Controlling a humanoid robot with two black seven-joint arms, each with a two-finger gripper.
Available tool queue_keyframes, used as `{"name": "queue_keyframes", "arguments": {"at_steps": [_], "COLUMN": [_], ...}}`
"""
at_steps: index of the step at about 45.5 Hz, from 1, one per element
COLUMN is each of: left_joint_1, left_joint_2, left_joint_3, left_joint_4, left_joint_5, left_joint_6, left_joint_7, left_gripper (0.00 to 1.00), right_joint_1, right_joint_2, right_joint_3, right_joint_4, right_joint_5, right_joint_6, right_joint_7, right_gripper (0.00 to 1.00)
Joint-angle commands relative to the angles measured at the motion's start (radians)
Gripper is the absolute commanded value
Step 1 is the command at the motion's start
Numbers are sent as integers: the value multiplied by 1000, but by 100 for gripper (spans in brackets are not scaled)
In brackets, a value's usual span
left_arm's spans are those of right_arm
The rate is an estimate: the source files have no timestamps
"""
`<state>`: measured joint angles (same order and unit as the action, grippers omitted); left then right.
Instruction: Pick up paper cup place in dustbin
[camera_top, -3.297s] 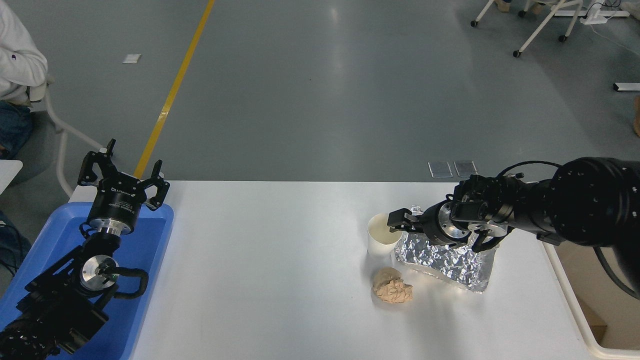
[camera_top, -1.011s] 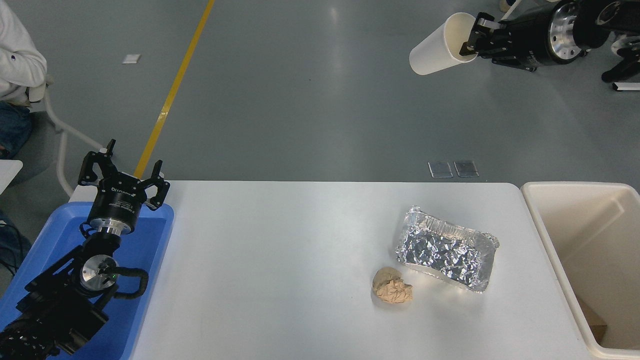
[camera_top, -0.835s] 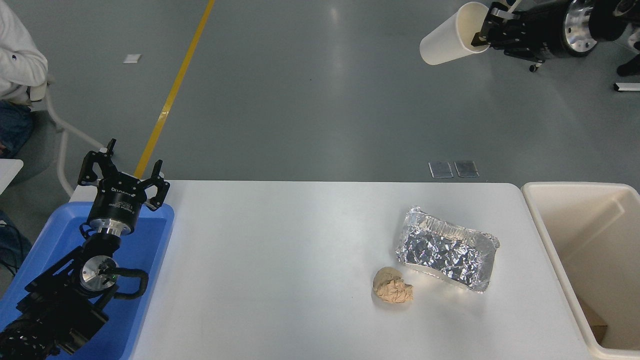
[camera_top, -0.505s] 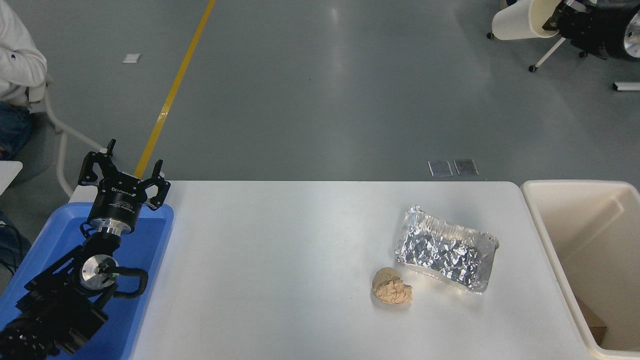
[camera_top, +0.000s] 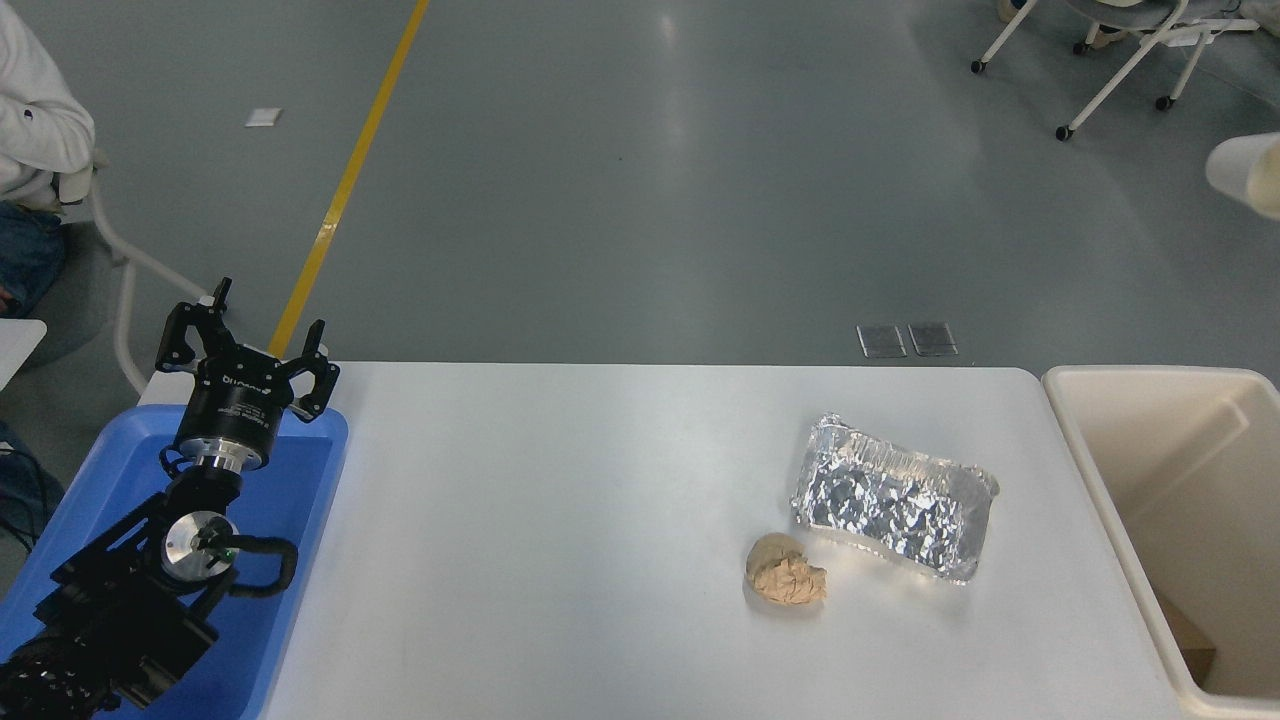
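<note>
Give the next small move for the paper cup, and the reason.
Probably lower it toward the dustbin before any release. Only part of the paper cup shows, at the picture's right edge, high above the open bin, and its carrier is out of view. The left claw sits parked over the blue tray.

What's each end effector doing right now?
Left end effector: open, empty, parked over the blue tray.
Right end effector: out of frame; only part of the paper cup shows at the right edge.
</note>
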<state>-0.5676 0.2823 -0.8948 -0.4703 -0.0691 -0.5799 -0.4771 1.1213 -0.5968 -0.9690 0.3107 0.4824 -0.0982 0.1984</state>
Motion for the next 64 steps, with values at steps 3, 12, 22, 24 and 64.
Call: {"name": "queue_keyframes", "arguments": {"at_steps": [3, 12, 22, 24, 64], "left_joint_1": [0, 0, 0, 0, 0], "left_joint_2": [0, 0, 0, 0, 0], "left_joint_3": [-1, -1, -1, -1, -1], "left_joint_4": [-1, -1, -1, 1, -1], "left_joint_5": [0, 0, 0, 0, 0], "left_joint_6": [0, 0, 0, 0, -1], "left_joint_7": [0, 0, 0, 0, 0], "left_gripper": [99, 99, 99, 99, 99], "right_joint_1": [-271, -380, -472, -482, -258], "right_joint_2": [-1, 6, 26, 31, 40], "right_joint_3": [187, 282, 305, 305, 107], "right_joint_4": [-65, -65, -64, -64, -1], "right_joint_5": [21, 22, 21, 21, -178], "right_joint_6": [-81, -95, -97, -97, -77], "right_joint_7": [-8, -8, -8, -8, -2], "right_gripper": [0, 0, 0, 0, 100]}}
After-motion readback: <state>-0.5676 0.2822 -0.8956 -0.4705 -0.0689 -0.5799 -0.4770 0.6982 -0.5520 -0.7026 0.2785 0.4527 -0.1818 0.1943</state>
